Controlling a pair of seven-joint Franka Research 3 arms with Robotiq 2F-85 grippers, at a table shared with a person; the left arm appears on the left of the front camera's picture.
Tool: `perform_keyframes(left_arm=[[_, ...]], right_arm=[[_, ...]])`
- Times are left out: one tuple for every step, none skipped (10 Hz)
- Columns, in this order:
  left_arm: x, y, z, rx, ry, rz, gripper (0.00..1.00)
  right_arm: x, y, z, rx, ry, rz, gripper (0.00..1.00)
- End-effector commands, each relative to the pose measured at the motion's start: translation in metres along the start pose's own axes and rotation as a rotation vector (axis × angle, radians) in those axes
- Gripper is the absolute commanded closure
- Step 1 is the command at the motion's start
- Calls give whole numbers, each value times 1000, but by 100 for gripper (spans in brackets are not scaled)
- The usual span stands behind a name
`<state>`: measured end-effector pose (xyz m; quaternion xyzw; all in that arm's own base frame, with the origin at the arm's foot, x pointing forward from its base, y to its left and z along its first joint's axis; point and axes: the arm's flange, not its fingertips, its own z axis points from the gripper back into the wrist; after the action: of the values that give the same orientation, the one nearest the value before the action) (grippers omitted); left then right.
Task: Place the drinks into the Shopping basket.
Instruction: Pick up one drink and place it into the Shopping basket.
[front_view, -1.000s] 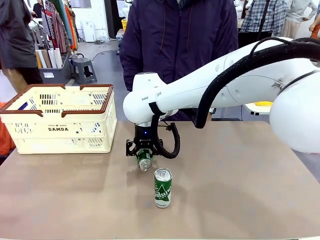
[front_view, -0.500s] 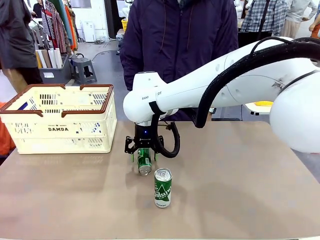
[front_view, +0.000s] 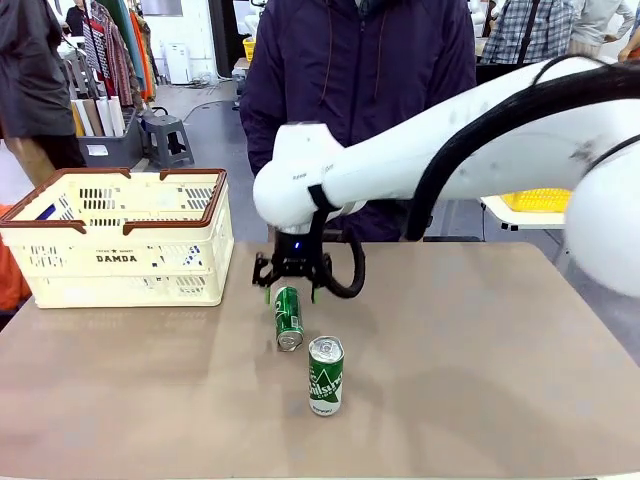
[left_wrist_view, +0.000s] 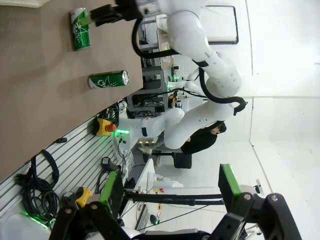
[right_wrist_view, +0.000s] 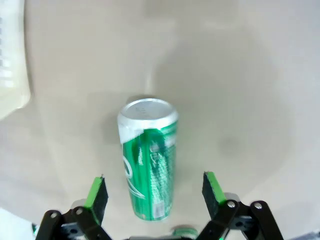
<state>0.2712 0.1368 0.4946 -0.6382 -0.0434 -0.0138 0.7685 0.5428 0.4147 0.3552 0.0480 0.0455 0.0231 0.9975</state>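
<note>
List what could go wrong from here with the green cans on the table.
The slim green metal can lying on its side might roll away from the open right gripper above it. It lies close to the upright green can, so a roll or a clumsy grasp might topple that one. Both cans are outside the cream slotted basket.

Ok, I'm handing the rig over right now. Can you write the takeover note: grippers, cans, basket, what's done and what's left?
Left gripper: open, empty, well away from the cans.
Right gripper: open, poised over the lying green can, not gripping it.
Upright green can: stands on the table, nearer the robot than the lying one.
Shopping basket: on the table's left; its contents can't be made out.
Done: neither green can is in the basket.
Left: pick up both and place them in.
</note>
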Motion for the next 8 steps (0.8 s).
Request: perform_keyframes(left_arm=[[-1,-3,0,-18,-9,-2,0],[-1,-3,0,-18,-9,-2,0],[-1,-3,0,-18,-9,-2,0],[-1,-3,0,-18,-9,-2,0],[-1,-3,0,-18,-9,-2,0],[-1,-3,0,-18,-9,-2,0],[-1,-3,0,-18,-9,-2,0],[-1,-3,0,-18,-9,-2,0]], right_arm=[[-34,-65,84,108,-88,16,0],[-44,-100,123,169,-79,-8,0],[-57,-143,153,326,-53,21,0],[-72,-190,171,446,-47,-15,0],[-95,-238,182,580,-20,18,0],[-121,-279,188,669,-24,29,0],[-147,-309,191,733,-14,63,0],[-182,-339,194,776,-19,35,0]])
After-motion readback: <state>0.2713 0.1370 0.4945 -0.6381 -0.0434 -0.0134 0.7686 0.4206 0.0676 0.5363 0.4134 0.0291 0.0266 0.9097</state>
